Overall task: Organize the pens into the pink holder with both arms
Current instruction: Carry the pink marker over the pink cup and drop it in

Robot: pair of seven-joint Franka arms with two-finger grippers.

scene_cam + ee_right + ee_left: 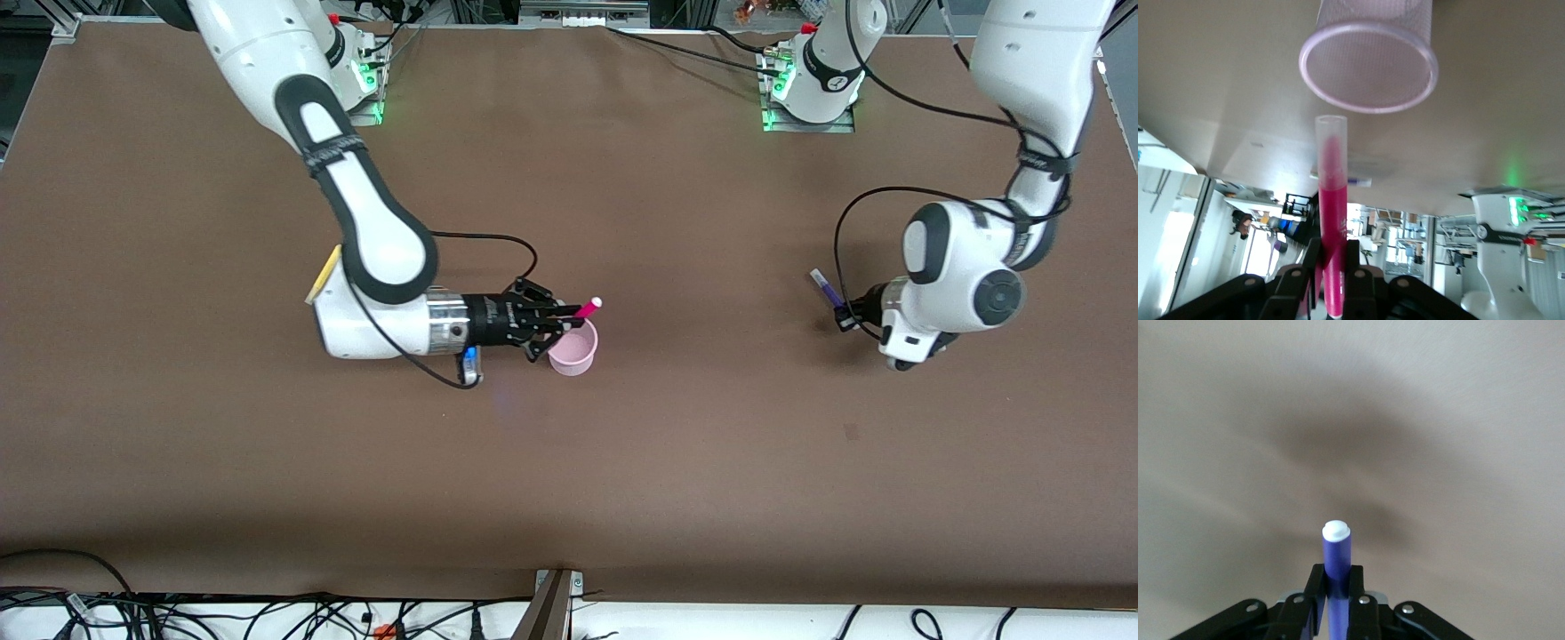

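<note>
**Both grippers loaded, magenta pen at the cup**

Right gripper is clamped on the magenta-pink pen, arm lying low and level, pen tip over the rim of the pink holder (holder upright on the brown table, mid-table toward the right arm's end). Left gripper grips the dark purple pen, pale end sticking out past the fingers, above bare table at the left arm's end. Yellow pen lies beside the right arm's elbow, partly hidden
</note>
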